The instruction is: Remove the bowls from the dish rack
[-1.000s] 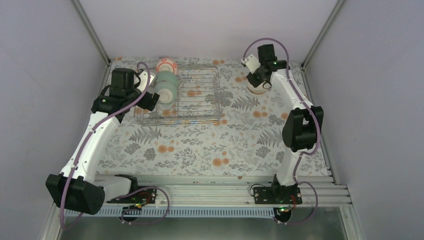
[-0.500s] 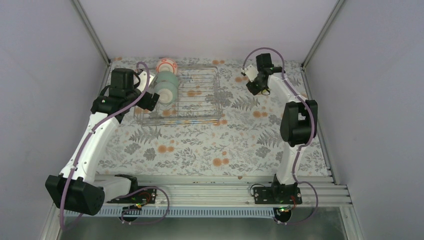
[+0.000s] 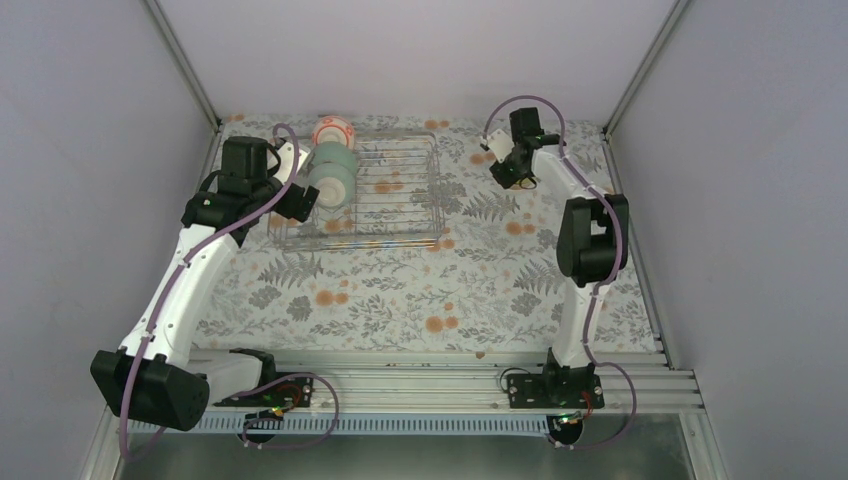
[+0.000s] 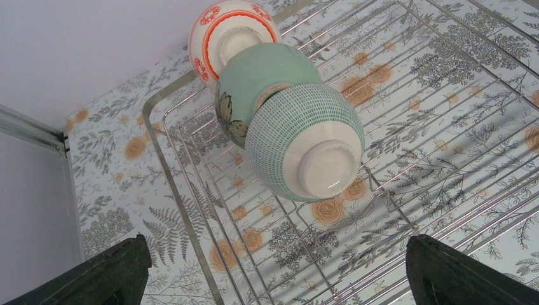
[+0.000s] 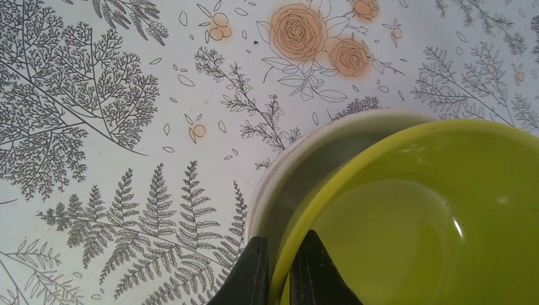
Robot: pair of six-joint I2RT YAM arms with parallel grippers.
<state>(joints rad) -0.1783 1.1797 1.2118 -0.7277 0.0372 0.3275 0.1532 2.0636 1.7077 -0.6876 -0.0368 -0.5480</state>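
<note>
The silver wire dish rack (image 3: 400,195) stands at the back left. At its left end three bowls lie on their sides, nested in a row: a white one with orange-red pattern (image 4: 225,28), a pale mint one (image 4: 267,73) and a green-checked white one (image 4: 305,143). My left gripper (image 4: 286,279) is open, its fingers (image 4: 114,273) wide apart above the rack (image 4: 173,190), just short of the checked bowl. My right gripper (image 5: 283,270) is shut on the rim of the yellow-green bowl (image 5: 413,216), which sits in a white bowl (image 5: 299,165) at the back right. The wrist (image 3: 510,160) hides both from above.
The table wears a floral cloth (image 3: 400,290). Grey walls and metal posts close in the back and sides. The right part of the rack holds nothing. The arm bases stand on a rail (image 3: 420,385) at the near edge.
My right gripper has come down over the white bowl, which showed beneath it a second ago and is now covered. The left arm has not moved.
</note>
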